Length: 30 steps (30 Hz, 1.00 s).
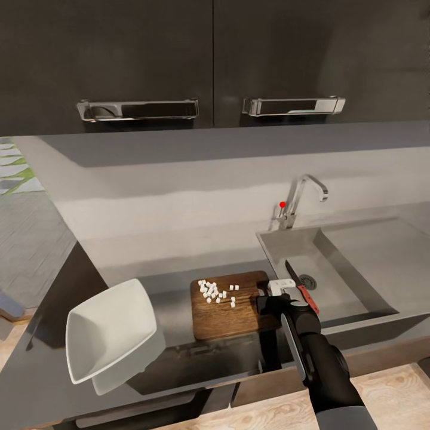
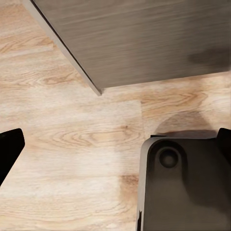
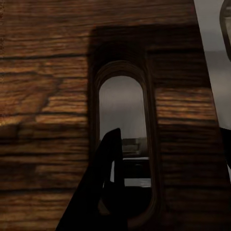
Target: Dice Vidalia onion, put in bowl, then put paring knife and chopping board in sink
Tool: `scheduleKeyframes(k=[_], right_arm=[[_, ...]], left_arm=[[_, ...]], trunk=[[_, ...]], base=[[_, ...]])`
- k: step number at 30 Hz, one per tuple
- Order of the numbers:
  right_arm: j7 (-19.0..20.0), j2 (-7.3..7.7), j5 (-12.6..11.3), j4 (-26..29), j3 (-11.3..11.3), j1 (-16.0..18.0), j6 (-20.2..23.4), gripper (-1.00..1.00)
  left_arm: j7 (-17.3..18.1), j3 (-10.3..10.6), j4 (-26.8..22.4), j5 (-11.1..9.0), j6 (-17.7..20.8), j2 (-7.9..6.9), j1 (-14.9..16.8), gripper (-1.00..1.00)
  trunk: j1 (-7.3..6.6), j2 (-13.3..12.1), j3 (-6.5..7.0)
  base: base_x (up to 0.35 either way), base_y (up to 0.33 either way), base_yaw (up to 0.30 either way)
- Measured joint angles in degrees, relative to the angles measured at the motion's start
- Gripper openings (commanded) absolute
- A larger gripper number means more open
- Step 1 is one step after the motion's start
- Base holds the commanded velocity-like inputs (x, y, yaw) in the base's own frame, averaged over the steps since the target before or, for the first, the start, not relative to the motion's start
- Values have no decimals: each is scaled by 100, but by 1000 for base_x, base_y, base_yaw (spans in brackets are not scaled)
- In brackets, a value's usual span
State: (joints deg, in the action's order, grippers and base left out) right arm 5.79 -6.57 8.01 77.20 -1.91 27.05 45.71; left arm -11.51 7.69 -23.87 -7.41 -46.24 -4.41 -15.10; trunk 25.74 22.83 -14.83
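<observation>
On the chopping board (image 1: pixel 230 307), toward its far side, lie the diced onion pieces (image 1: pixel 214 292), small pale cubes in a loose cluster; none is seen in the bowl (image 1: pixel 110 328), which stands tilted at the front edge of the desk (image 1: pixel 173 263) to the board's left. The board's right end lies beside the sink (image 1: pixel 352 269). The paring knife (image 1: pixel 301 286) lies at the sink's near-left rim, blade toward the drain, close by the right gripper (image 1: pixel 280 294).

The right wrist view shows one dark finger (image 3: pixel 108 183) reaching into the board's slotted handle hole (image 3: pixel 122 130); how far the jaws stand apart cannot be told. The left gripper's fingertips (image 2: pixel 8 149) stand wide apart over wooden floor.

Judgement: dicing is done and the transfer to the bowl is in hand. The next move calls for a firm hold at the handle slot, then a level carry to the bowl lest the pieces slide off early.
</observation>
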Motion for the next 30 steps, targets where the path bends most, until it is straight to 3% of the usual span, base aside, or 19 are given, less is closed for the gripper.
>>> scheduleKeyframes(k=[16, 21, 23, 30], right_arm=[[17, 0, 15, -213, 0, 1, -15, -100], [23, -1, -122, -222, 0, -3, 17, -100], [13, 0, -28, -221, 4, -2, 14, -100], [15, 0, -49, -221, 4, -2, 15, -100]], left_arm=[[0, 0, 0, 0, 0, 0, 0, 100], [0, 0, 0, 0, 0, 0, 0, 100], [0, -1, -1, 0, 0, -2, 0, 100], [0, 0, -1, 0, 0, -2, 0, 100]], trunk=[[0, 0, 145], [1, -2, 188], [1, -2, 206], [0, -2, 269]], base=[[0, 0, 0], [0, 0, 0], [0, 0, 0], [0, 0, 0]])
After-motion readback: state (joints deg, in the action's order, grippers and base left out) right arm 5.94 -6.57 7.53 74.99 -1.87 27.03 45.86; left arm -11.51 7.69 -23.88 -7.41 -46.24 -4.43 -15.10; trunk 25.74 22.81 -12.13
